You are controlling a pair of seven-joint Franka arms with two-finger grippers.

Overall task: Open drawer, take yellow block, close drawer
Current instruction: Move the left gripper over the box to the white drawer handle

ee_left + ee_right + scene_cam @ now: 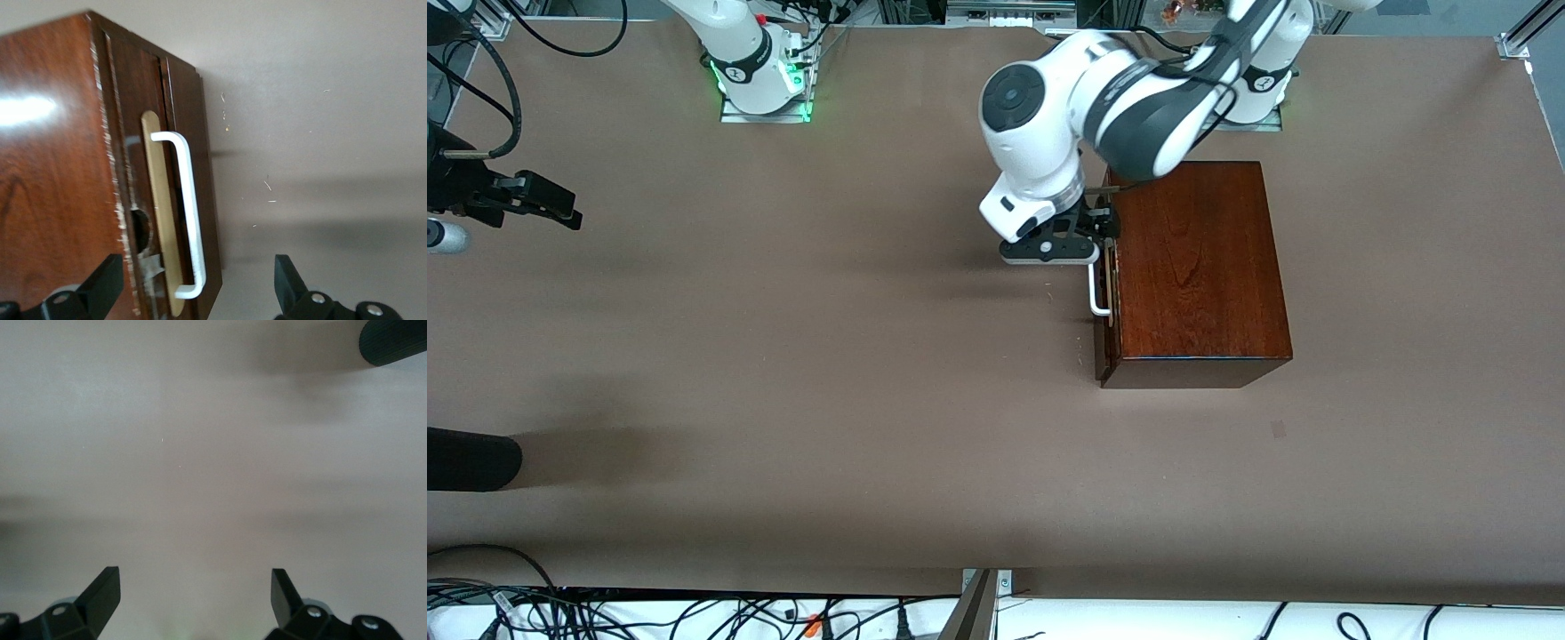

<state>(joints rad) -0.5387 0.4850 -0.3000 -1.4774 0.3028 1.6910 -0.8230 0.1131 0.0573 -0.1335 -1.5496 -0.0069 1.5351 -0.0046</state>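
Opening step: we hold the left gripper [1101, 233] spread over the drawer [190, 193] handle [190, 220], unclasped; next, lower and clamp. Right gripper [193, 587] waits, spread.

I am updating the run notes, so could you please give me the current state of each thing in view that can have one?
drawer: shut or very nearly shut in the box.
handle: free, not gripped.
left hand: open, fingers still above the handle at the drawer front.
right hand: open, empty, waiting over bare table at the right arm's end.
yellow block: not in view.
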